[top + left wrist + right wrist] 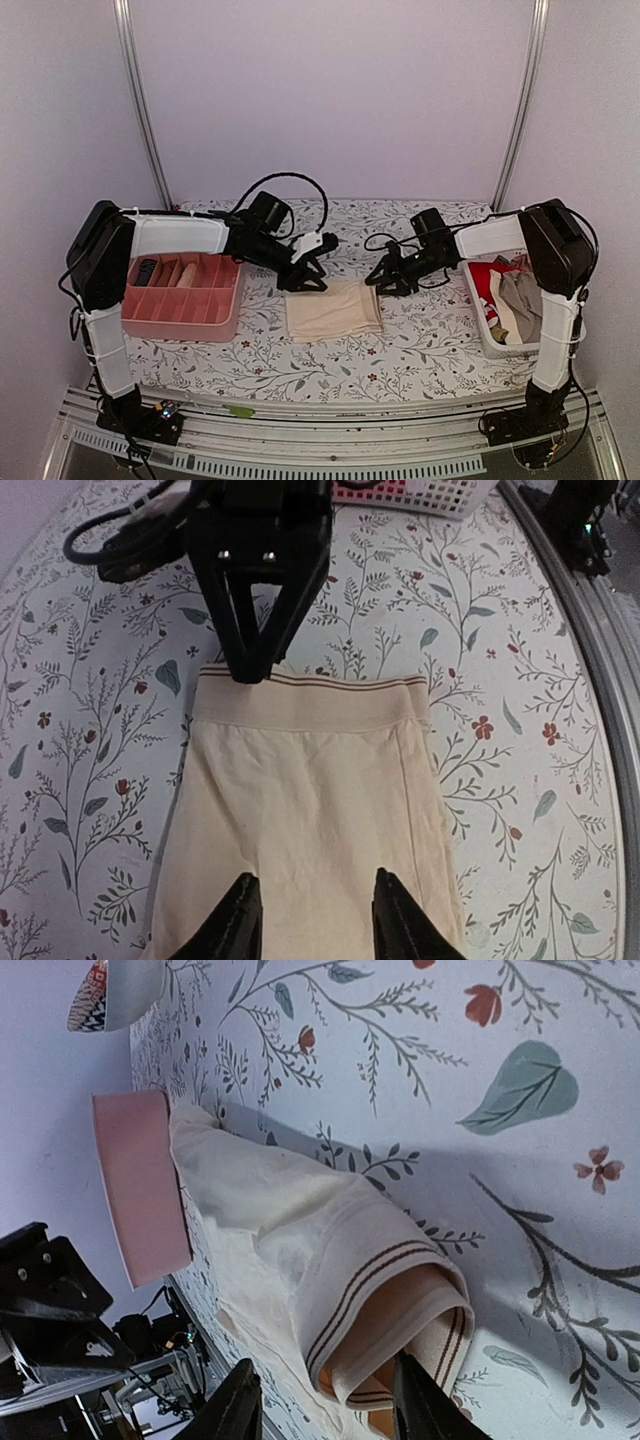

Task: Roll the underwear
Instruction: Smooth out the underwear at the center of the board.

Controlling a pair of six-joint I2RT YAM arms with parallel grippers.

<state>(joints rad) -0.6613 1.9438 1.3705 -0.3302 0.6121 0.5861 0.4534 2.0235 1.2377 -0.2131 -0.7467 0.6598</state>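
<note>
The beige underwear lies spread flat near the middle of the table, its leg end toward the left edge and its brown-striped waistband toward the right edge.

The left gripper is raised above the garment's far left corner. Its fingers stand about half apart, with smooth cloth running between them, and they have hold of nothing.

The right gripper is at the far right corner, on the far end of the waistband. There the corner of the band is turned over on itself and raised off the table, so its orange inner side shows. This fold sits between the right gripper's fingers, which are also partly apart. The fingertips show at the bottom of the frame, but I cannot tell whether they are clamping the fold.

A pink tray with dividers stands by the left edge. A white basket holding other clothes stands by the right edge.
</note>
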